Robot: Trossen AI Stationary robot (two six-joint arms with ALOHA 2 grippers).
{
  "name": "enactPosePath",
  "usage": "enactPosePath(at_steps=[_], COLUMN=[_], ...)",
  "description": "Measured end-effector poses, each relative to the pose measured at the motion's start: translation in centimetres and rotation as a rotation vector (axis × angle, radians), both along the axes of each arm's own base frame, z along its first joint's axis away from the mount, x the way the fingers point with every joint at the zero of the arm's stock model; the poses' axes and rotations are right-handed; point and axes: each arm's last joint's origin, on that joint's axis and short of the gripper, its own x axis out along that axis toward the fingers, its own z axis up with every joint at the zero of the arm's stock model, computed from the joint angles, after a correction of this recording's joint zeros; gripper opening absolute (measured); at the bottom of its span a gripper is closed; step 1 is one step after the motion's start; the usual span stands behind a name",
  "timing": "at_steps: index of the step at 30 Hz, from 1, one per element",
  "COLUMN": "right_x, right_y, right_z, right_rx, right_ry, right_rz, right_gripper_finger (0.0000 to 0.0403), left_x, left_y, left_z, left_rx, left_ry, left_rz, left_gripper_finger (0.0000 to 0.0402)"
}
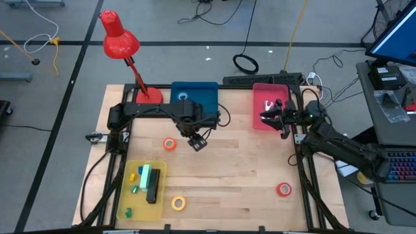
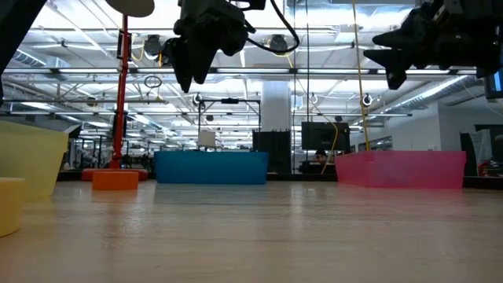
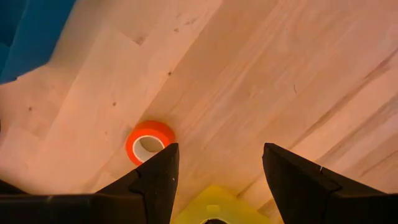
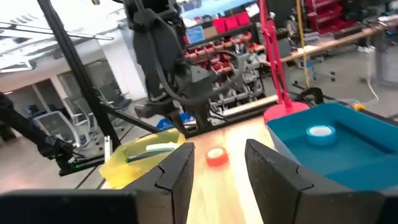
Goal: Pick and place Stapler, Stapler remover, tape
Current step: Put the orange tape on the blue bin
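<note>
My left gripper [image 1: 197,143] [image 3: 221,152] hangs open above the bare wood, pointing down, just right of the orange tape [image 1: 169,144] [image 3: 149,140], which lies flat. My right gripper [image 1: 268,117] [image 4: 217,152] is open and holds nothing, level over the pink bin [image 1: 260,97]. The yellow tape [image 1: 178,203] and the red tape [image 1: 284,189] lie flat near the table's front. The blue tape [image 4: 320,132] lies in the blue bin [image 1: 205,97]. The black stapler [image 1: 153,188] and a pale green piece [image 1: 144,175], seemingly another stapler, lie in the yellow tray [image 1: 133,201].
A red desk lamp [image 1: 120,39] stands on its base [image 1: 148,96] at the table's far left, beside the blue bin. Small coloured bits lie in the yellow tray. Bare wood spreads between the bins and the front edge.
</note>
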Motion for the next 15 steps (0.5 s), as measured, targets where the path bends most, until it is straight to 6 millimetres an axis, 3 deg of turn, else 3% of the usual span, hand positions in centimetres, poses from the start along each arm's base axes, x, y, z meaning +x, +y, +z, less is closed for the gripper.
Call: enactPosePath(at_steps=[7,15], right_x=[-1.0,-1.3], right_y=[0.3,0.4], right_z=[-0.6,-2.8], right_rx=[0.027,0.088], right_ry=[0.056,0.107], right_rz=[-0.078,-0.235], right_gripper_finger=[0.0137,0.0137], left_x=[0.2,0.3], left_y=[0.1,0.3], left_z=[0.0,0.0], left_rx=[0.027,0.048], left_ry=[-0.023,-0.033], left_rz=[0.015,0.027], left_gripper_finger=[0.0232,0.0232])
